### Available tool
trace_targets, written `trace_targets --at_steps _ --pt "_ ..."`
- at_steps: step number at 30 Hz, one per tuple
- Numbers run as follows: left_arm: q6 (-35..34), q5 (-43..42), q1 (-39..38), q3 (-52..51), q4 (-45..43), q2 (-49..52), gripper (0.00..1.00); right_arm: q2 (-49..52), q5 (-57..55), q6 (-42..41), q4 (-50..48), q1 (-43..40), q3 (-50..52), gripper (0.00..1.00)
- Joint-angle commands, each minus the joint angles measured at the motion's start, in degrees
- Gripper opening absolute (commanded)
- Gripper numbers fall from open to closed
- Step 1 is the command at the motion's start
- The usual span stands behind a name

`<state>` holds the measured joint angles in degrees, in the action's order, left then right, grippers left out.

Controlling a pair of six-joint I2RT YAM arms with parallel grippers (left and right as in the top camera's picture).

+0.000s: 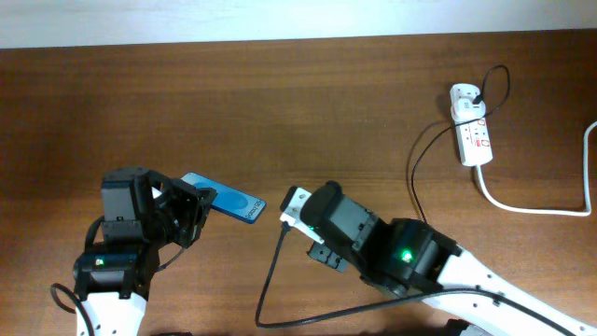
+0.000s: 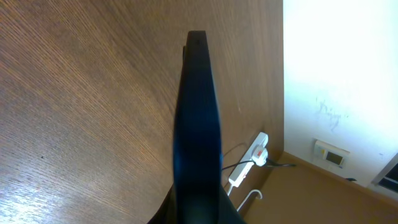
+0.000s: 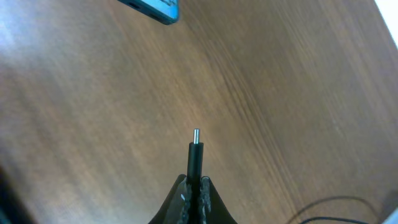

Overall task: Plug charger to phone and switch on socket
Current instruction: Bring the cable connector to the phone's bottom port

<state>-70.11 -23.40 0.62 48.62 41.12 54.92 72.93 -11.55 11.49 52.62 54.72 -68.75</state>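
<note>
1. The right gripper (image 3: 194, 186) is clenched on the plug end of the thin black charger cable (image 3: 195, 158). The small metal tip (image 3: 196, 133) points toward the phone, apart from it.
2. The left gripper (image 1: 201, 207) grasps one end of the slim blue-screened smartphone (image 1: 231, 202) over the brown wooden table (image 1: 280, 112).
3. At the far right lies the white oblong power strip (image 1: 473, 133). The cable's white adapter (image 1: 472, 93) sits in it, and a thick white cord (image 1: 522, 207) trails off.

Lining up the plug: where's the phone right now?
Overhead, the phone sits lower left of centre, clamped in the left gripper, its free end toward the right gripper holding the charger plug.
</note>
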Motion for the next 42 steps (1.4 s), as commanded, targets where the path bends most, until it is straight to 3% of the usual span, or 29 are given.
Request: trace_targets --at_steps 1,9,17,26,42 --pt "-0.4 -1.2 0.3 0.9 -0.3 -0.5 0.0 3.0 -4.4 0.5 -1.3 0.9 0.1 0.04" --pt "-1.3 -1.3 0.3 0.9 0.1 0.4 0.0 4.3 -4.4 0.5 -5.7 1.4 0.1 0.04" --pt "-1.2 -3.8 0.3 0.9 0.3 6.2 0.0 4.4 -7.3 1.8 -6.0 9.5 0.3 0.04" --pt "-1.0 -5.4 0.3 0.9 0.3 6.2 0.0 10.9 -7.9 1.8 -8.1 9.5 0.3 0.04" --pt "-0.1 -5.3 0.3 0.9 1.2 6.2 0.0 10.9 -13.0 3.3 -13.0 9.5 0.3 0.04"
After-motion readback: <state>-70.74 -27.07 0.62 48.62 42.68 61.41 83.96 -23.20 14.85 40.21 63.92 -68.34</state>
